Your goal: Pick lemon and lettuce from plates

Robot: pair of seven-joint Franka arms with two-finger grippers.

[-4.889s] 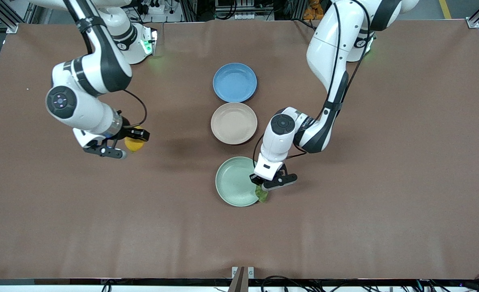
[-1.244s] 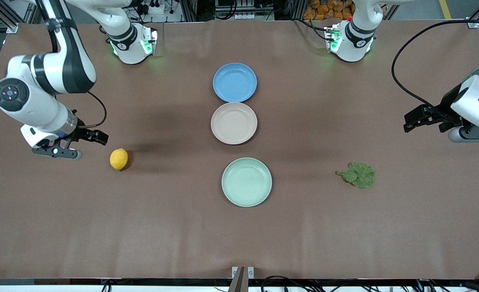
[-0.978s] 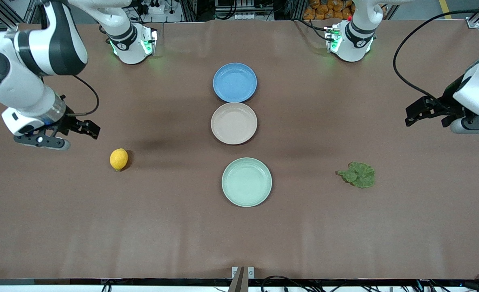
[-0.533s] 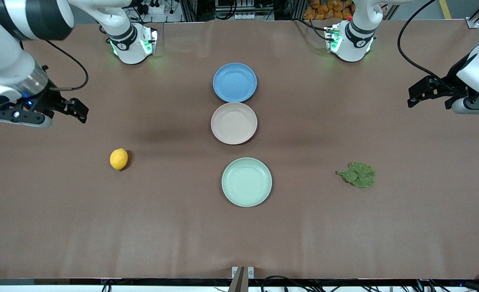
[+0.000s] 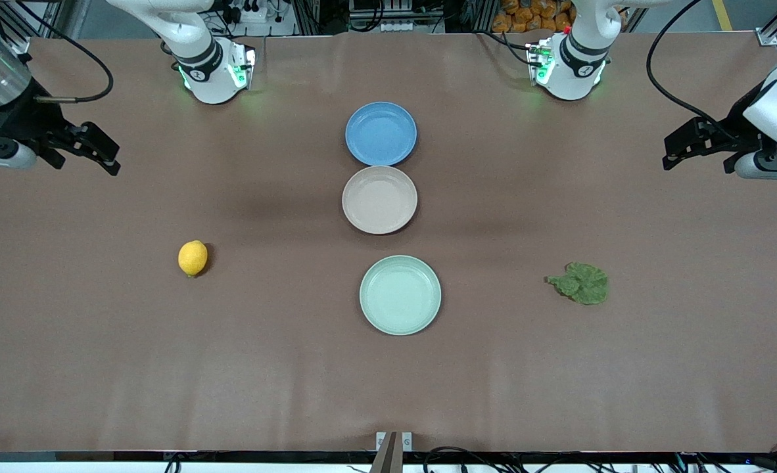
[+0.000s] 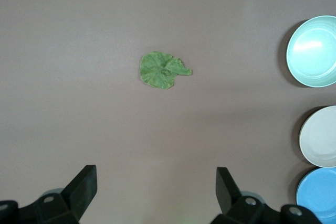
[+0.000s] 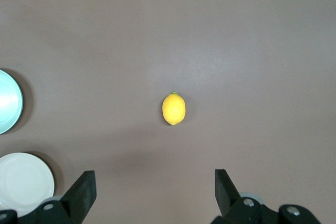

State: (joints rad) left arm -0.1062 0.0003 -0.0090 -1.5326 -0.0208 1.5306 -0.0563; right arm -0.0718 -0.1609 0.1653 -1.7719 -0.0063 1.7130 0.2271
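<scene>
Both pincers wide, at table ends: left pincer (image 5: 699, 142) | right pincer (image 5: 79, 146)

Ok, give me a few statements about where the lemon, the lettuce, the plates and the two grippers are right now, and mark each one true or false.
1. The lemon lies on the beige plate. False: it lies on the bare table, toward the right arm's end.
2. The lettuce lies on the table toward the left arm's end. True.
3. The mint plate holds nothing. True.
4. The left gripper is shut on the lettuce. False: it is open and holds nothing, over the table's edge at its own end.
5. The right gripper is open. True.
6. The blue plate is nearest the front camera. False: the mint plate is.
</scene>
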